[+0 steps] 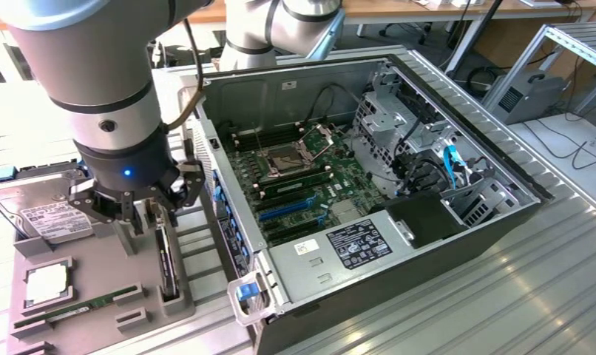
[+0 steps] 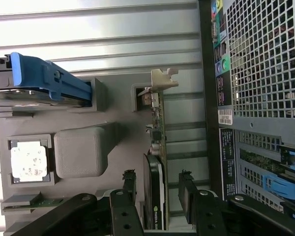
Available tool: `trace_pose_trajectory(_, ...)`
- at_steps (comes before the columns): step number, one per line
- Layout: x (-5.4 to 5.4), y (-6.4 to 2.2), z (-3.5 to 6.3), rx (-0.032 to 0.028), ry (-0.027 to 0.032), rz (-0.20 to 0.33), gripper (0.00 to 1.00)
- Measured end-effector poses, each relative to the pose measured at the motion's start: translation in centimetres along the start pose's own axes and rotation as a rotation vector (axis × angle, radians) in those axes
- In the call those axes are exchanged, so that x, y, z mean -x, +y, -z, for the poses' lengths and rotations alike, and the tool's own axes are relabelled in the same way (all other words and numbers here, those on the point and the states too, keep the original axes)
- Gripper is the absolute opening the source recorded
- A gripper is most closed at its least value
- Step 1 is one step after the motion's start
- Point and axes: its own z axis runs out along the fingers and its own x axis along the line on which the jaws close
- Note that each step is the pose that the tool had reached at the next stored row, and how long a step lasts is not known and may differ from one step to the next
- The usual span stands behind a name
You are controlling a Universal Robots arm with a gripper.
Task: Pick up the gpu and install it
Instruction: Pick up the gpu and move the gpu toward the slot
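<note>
The gpu [image 1: 167, 260] stands on edge in a slot of the grey holder tray [image 1: 91, 255], just beside the open computer case [image 1: 377, 170]. In the wrist view the gpu [image 2: 156, 142] shows as a thin dark board with a black fan housing and a silver bracket [image 2: 160, 81] at its far end. My gripper [image 1: 146, 216] hangs directly over the card. In the wrist view the gripper [image 2: 158, 183] is open, with one black finger [image 2: 129, 181] on each side of the card and a gap between each finger and it.
The tray also holds a silver hard drive [image 1: 41, 211], a CPU [image 1: 46, 285] and a green RAM stick [image 1: 76, 307]. Inside the case lies the motherboard [image 1: 298, 185] with blue expansion slots [image 1: 283, 211]. The case's rear panel [image 2: 255, 64] stands close beside the card.
</note>
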Motion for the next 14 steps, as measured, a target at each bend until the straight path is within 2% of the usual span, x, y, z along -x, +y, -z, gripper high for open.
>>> trace_pose_trajectory(8, 0.0, -0.02, -0.43, 0.0000, -0.0001, 0.000, 0.48)
trace_pose_trajectory(14, 0.0, -0.04, -1.11, 0.0000, 0.0000, 0.000, 0.48)
